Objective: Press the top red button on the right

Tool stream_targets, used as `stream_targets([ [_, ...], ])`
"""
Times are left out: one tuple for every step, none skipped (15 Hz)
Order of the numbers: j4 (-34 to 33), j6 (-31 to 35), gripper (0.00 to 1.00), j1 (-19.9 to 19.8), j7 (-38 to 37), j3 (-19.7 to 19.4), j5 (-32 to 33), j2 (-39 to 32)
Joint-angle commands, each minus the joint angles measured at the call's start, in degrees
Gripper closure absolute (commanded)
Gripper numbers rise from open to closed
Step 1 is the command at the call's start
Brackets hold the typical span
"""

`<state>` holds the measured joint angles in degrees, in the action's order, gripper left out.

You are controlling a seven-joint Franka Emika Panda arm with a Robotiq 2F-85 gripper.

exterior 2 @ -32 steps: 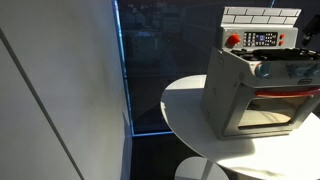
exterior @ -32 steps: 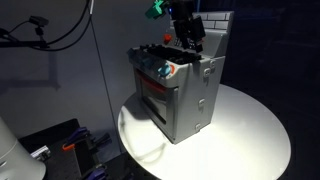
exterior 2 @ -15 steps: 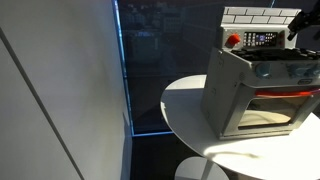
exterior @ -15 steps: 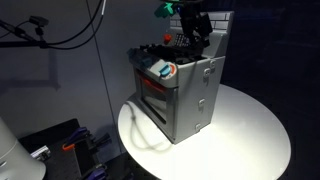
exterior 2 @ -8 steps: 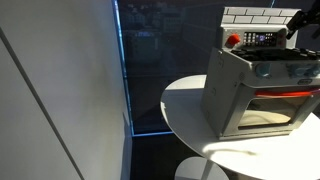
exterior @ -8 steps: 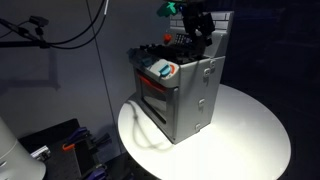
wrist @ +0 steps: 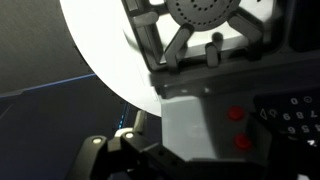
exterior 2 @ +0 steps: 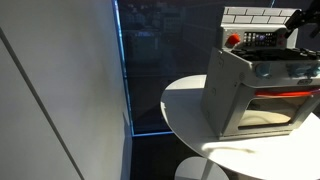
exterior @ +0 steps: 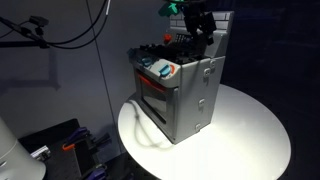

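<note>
A grey toy stove stands on the round white table. It also shows in an exterior view. Its white back panel carries a red button at the left end. In the wrist view two red buttons show one above the other, the upper one and the lower one, beside a dark keypad. My gripper hangs over the stove's top close to the back panel, and it shows at the frame edge. Its dark fingers look shut and empty.
A round burner and dark pan supports sit on the stove top. The oven door with a red trim faces the table's edge. A dark glass wall and a pale partition stand beside the table. Cables hang at the back.
My gripper has moved up and back from over the stove top toward the back panel. The stove has not moved.
</note>
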<state>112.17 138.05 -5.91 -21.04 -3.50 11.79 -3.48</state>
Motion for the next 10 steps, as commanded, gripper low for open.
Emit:
stream_targets([
  [-2.22,0.37,0.0,0.78,-1.01,-0.86,-0.28,-1.38],
  [-2.31,0.38,0.0,0.78,-1.02,-0.87,-0.28,-1.46],
  [-2.43,0.38,0.0,0.79,-1.02,-0.89,-0.29,-1.57],
  [-2.58,0.34,0.0,0.8,-1.02,-0.9,-0.32,-1.7],
  [-2.77,0.33,0.0,0.82,-1.05,-0.92,-0.32,-1.88],
  [-2.96,0.35,0.0,0.84,-1.07,-0.95,-0.32,-2.06],
  [-3.19,0.33,0.0,0.86,-1.04,-0.97,-0.36,-2.26],
  [-3.36,0.34,0.0,0.88,-1.03,-1.0,-0.36,-2.42],
  [-3.52,0.41,0.0,0.9,-1.04,-1.03,-0.32,-2.6],
  [-3.64,0.4,0.0,0.92,-1.06,-1.06,-0.33,-2.71],
])
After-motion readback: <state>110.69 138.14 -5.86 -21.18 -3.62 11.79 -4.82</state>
